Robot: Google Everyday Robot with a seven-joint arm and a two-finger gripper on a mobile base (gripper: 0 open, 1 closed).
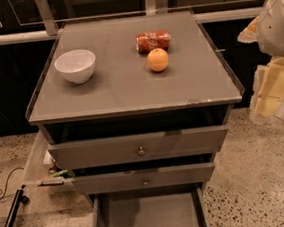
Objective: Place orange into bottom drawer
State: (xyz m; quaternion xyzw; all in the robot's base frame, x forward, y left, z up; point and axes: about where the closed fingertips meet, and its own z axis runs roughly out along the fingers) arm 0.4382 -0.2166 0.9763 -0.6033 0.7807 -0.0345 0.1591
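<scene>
The orange [158, 59] sits on the grey cabinet top [129, 86], right of centre, just in front of a red soda can [152, 40] lying on its side. The bottom drawer [149, 217] is pulled open at the frame's lower edge, with a bare grey floor. The gripper [273, 90] hangs at the far right, beside the cabinet's right edge and well to the right of the orange. It holds nothing that I can see.
A white bowl [75, 65] stands on the cabinet top at the left. The two upper drawers with round knobs [141, 150] are slightly pulled out. A black cable [1, 192] lies on the speckled floor at left. Windows run behind the cabinet.
</scene>
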